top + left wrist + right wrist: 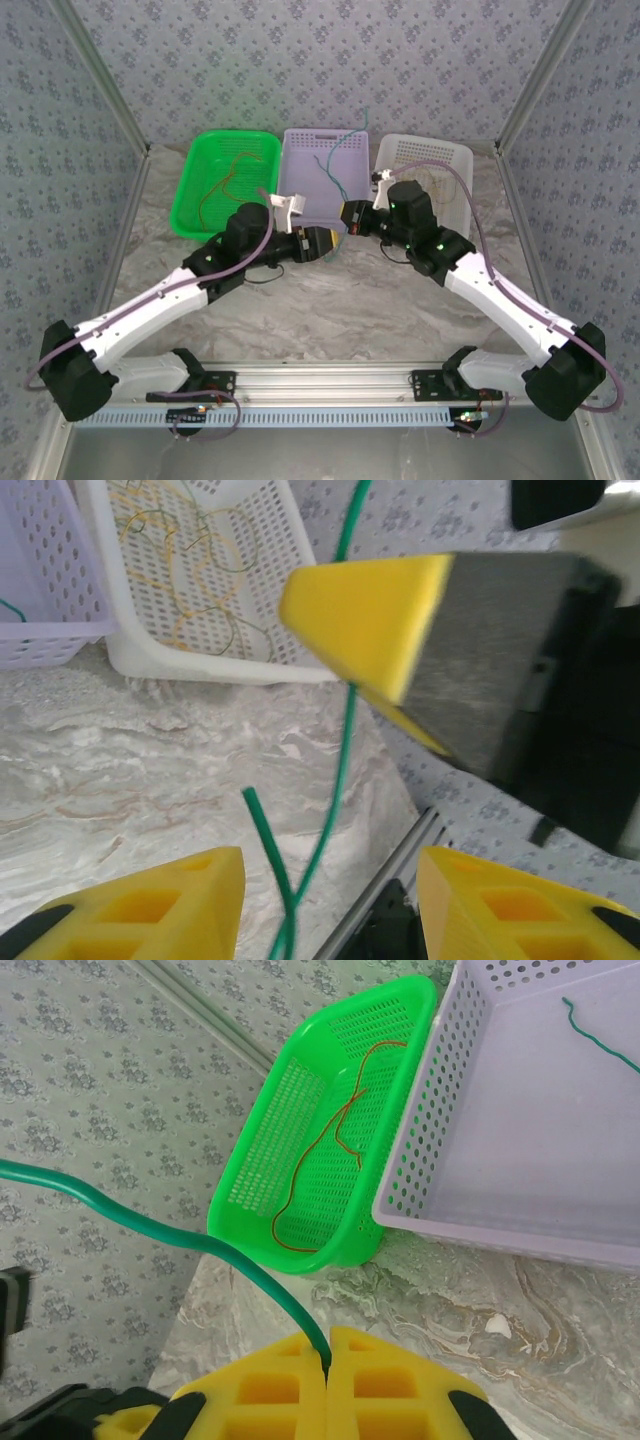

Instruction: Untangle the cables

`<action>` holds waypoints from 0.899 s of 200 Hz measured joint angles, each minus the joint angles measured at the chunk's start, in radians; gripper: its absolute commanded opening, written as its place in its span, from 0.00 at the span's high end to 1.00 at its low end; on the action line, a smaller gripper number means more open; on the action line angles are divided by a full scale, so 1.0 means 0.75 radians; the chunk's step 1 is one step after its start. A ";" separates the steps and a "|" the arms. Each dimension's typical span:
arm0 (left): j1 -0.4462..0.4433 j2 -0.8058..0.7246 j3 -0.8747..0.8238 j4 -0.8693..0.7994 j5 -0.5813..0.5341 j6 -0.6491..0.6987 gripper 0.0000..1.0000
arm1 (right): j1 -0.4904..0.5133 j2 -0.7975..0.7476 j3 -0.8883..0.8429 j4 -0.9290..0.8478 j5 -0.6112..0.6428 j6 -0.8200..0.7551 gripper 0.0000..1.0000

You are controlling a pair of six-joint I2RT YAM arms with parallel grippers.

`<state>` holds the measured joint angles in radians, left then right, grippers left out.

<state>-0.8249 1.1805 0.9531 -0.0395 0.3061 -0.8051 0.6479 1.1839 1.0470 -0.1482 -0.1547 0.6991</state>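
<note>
My right gripper [327, 1345] is shut on a green cable [200, 1238] that curves away up and to the left. In the left wrist view the same green cable [335, 790] hangs loose between the spread yellow fingers of my left gripper [330, 900], which is open and touches nothing. The right gripper's fingers [370, 620] sit just above it. From above, both grippers [328, 243] [352, 218] meet at the front of the purple basket [300, 145]. A red-orange cable [340, 1125] lies in the green basket [250, 1160]. Yellow cables [200, 550] lie in the white basket [220, 665]. A teal cable [600, 1045] lies in the purple basket.
The three baskets stand side by side at the back of the marble table [330, 300]: green [205, 160], purple, white [455, 155]. Patterned walls close in the sides and back. An aluminium rail [330, 375] runs along the near edge.
</note>
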 measured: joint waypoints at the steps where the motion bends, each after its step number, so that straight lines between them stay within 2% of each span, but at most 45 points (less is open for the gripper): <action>1: 0.000 0.002 0.001 -0.001 0.000 0.002 0.54 | 0.001 0.000 0.000 0.000 0.000 0.000 1.00; 24: 0.001 0.040 0.007 -0.040 -0.014 0.028 0.63 | 0.015 0.000 0.014 -0.002 0.000 0.000 1.00; 53: 0.003 0.044 0.008 -0.039 -0.031 0.040 1.00 | 0.023 0.000 0.014 -0.003 0.002 0.000 1.00; 75: 0.003 0.024 -0.021 0.002 -0.074 0.009 1.00 | 0.012 -0.005 0.014 -0.003 0.020 0.002 1.00; 106: 0.003 -0.152 -0.246 0.198 -0.221 -0.130 1.00 | -0.065 -0.051 -0.062 0.058 0.018 0.087 1.00; 133: -0.032 -0.304 -0.445 0.365 -0.416 -0.289 1.00 | -0.095 -0.058 -0.138 0.164 0.019 0.224 1.00; 180: -0.141 -0.479 -0.638 0.529 -0.804 -0.612 1.00 | 0.010 -0.060 -0.263 0.464 0.153 0.487 1.00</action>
<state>-0.9310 0.8215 0.4747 0.3573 -0.2966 -1.2640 0.6556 1.1393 0.8494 0.2001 -0.0399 1.0641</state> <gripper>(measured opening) 0.062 0.058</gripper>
